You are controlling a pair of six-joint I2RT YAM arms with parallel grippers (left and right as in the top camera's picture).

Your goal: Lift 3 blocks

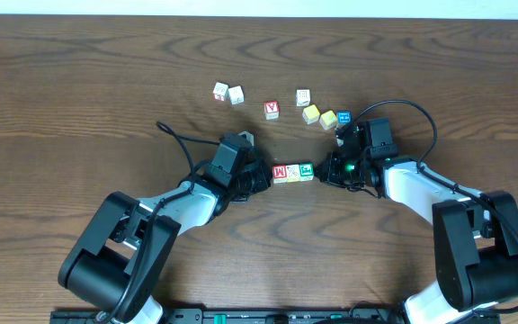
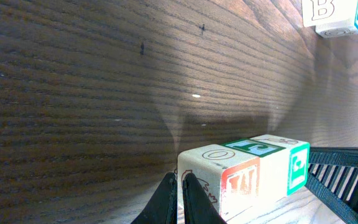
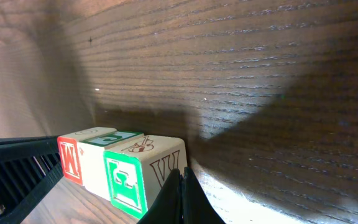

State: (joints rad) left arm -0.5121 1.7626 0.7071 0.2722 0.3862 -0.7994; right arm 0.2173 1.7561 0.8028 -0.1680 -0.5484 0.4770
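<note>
Left gripper [image 2: 180, 186] first: its 2 slim dark fingers are pressed flat together with no gap, holding nothing between them, tips butted against the end of the red M block [image 1: 280, 171]. Over on the other side the right gripper [image 3: 183, 180] is the mirror of it, fingers closed tight, tips pushing on the end of the green-faced block [image 1: 307, 169], on a pale side with an outlined letter. Sandwiched between those 2 sits the cream block [image 1: 293, 170], so all 3 square-edged wooden cubes form 1 straight row, face to face, pinned end to end between the 2 arms at the middle of the table [image 1: 79, 81]. From the wrist views the row looks to hang just clear of the surface, its shadow falling apart from it, though I can't be sure. The tabletop is dark brown with strong wavy grain. Beyond the row lie loose cubes: 2 pale cubes [image 1: 228, 93] touching, a red V cube [image 1: 272, 109], another pale cube [image 1: 303, 97], 2 yellowish cubes [image 1: 319, 117] and a blue cube [image 1: 343, 117].
</note>
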